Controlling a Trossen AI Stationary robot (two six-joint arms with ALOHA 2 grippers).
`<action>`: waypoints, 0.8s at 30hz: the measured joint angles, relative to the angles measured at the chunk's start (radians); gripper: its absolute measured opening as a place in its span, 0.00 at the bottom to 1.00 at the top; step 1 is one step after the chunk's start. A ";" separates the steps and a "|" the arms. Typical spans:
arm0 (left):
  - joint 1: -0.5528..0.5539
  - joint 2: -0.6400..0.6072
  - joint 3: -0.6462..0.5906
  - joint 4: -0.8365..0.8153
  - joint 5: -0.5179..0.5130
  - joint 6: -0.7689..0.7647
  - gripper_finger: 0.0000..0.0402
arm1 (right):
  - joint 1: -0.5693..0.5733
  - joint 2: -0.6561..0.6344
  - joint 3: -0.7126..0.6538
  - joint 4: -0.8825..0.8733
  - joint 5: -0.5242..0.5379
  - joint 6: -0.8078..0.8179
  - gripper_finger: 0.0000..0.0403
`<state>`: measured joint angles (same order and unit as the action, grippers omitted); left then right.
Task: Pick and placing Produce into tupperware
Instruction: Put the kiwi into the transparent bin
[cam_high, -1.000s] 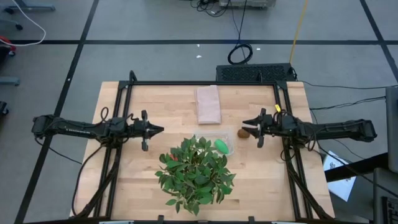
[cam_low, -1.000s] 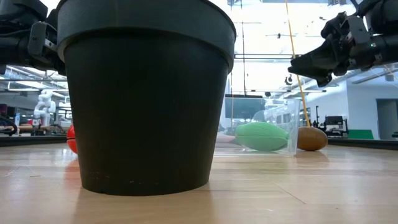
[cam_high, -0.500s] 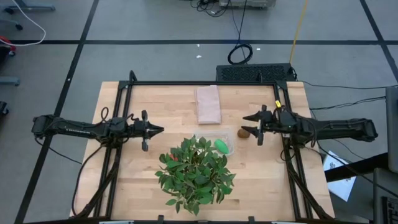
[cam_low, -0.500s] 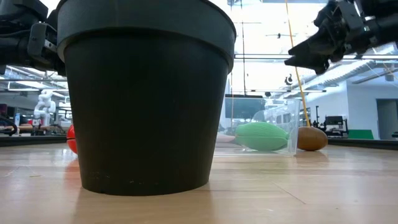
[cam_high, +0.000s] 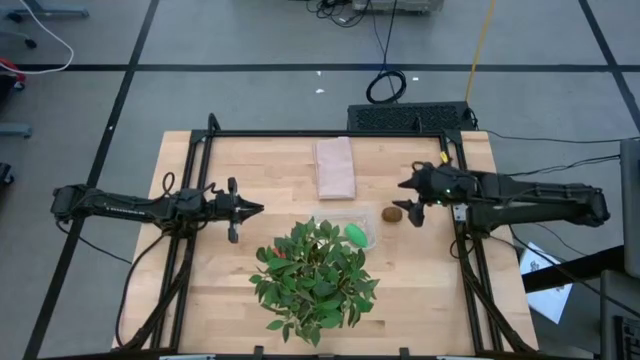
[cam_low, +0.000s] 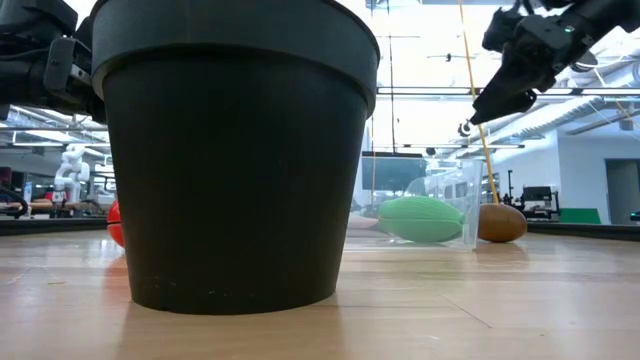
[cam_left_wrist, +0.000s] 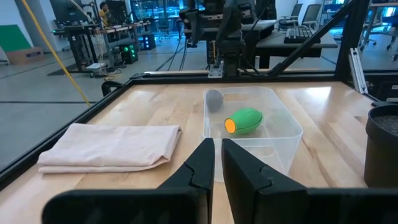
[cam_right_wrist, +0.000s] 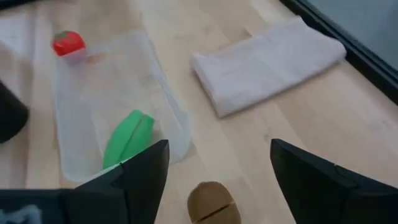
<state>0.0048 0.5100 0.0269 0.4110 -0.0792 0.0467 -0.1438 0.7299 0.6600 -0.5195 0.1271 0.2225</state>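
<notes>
The clear tupperware (cam_high: 340, 221) sits at mid-table, and the green oval (cam_high: 356, 234) lies inside it on its floor (cam_right_wrist: 127, 140). On the table just right of the tub rests the brown kiwi (cam_high: 392, 214), seen below my right fingers in the right wrist view (cam_right_wrist: 213, 202). The red piece (cam_right_wrist: 68, 42) lies on the table beyond the tub's far-left end; the plant's leaves hide it from above. My right gripper (cam_high: 403, 188) is open, raised and tipped down, hovering just past the kiwi. My left gripper (cam_high: 258, 209) waits shut at the table's left, level.
A big potted plant (cam_high: 315, 275) stands near the front edge, its dark pot (cam_low: 235, 150) filling the low view. A pinkish folded cloth (cam_high: 335, 167) lies toward the far edge. Black frame rails (cam_high: 200, 180) run along both table sides.
My right gripper has drifted a little toward the far edge, tipping its fingers from level to slanting down toward the kiwi. The produce, the tub and the left arm have stayed still.
</notes>
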 joint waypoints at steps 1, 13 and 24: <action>0.000 0.000 0.000 0.001 0.000 0.000 0.08 | -0.007 0.022 0.018 -0.015 -0.001 0.002 0.68; 0.000 0.000 0.000 0.003 0.000 -0.003 0.08 | -0.078 0.298 0.149 -0.174 -0.208 -0.146 0.73; 0.000 0.000 0.000 -0.001 0.000 0.000 0.08 | -0.098 0.486 0.186 -0.244 -0.236 -0.267 0.78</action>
<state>0.0051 0.5099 0.0273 0.4097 -0.0795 0.0467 -0.2413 1.2163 0.8463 -0.7635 -0.1089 -0.0441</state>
